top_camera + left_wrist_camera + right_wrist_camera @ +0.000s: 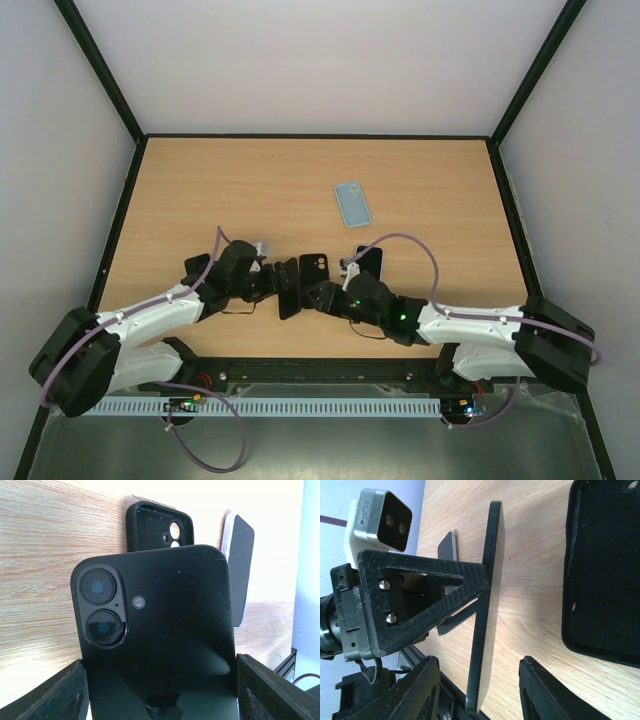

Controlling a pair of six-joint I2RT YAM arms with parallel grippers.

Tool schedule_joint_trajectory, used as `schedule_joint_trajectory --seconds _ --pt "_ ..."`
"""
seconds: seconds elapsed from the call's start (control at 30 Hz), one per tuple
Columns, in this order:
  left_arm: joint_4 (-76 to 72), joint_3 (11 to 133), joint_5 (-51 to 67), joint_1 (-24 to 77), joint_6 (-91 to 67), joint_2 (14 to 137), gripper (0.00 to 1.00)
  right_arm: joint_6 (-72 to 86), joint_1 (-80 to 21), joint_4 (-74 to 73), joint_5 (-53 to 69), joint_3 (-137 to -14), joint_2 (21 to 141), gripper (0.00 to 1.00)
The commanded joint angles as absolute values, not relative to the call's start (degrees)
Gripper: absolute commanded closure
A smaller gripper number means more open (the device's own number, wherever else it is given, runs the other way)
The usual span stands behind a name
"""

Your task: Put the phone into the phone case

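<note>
My left gripper (pixel 283 286) pinches the phone (pixel 165 620) across its width, a finger (pixel 55 695) pressed to each long side. Its black back faces my left wrist camera, with the twin lenses at about 10 o'clock in that view. In the top view the phone is turned up on edge near the middle of the table (pixel 200 190), and I cannot tell whether its lower side touches the wood. My right gripper (pixel 479 665) faces it from the 3 o'clock side. Its jaws are spread to either side of the phone's thin edge, with a gap showing on both sides, so they hold nothing. The phone case (pixel 605 570) is black and lies flat with its open side up. In the top view it sits just beside the phone at about 1 o'clock, and in my left wrist view its camera cut-out shows at 12 o'clock above the phone's top edge. A second phone (pixel 240 565) with a pale side and a dark face lies at 3 o'clock from the case, near it. A light blue case (pixel 352 203) lies flat farther out at about 1 o'clock, well apart from both grippers.
</note>
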State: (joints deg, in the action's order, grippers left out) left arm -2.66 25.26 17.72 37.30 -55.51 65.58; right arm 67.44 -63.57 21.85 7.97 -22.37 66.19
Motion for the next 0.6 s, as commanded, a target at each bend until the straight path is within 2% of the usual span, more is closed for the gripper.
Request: schedule_joint_trajectory --seconds 0.0,0.23,0.37,0.57 --pt "-8.0 24.6 20.6 37.3 -57.5 66.2 0.53 67.0 -64.9 23.6 6.2 -25.7 71.2 0.57" --pt "-8.5 24.5 20.2 37.5 -57.2 66.4 0.53 67.5 -65.3 26.1 8.1 -26.5 74.9 0.67" --pt "-8.8 24.4 19.9 37.8 -57.2 66.8 0.53 67.5 -65.5 26.4 9.2 -27.1 76.6 0.69" --pt "-10.5 23.4 20.5 38.1 -57.7 67.0 0.52 67.6 -65.5 27.4 10.6 -27.2 79.8 0.84"
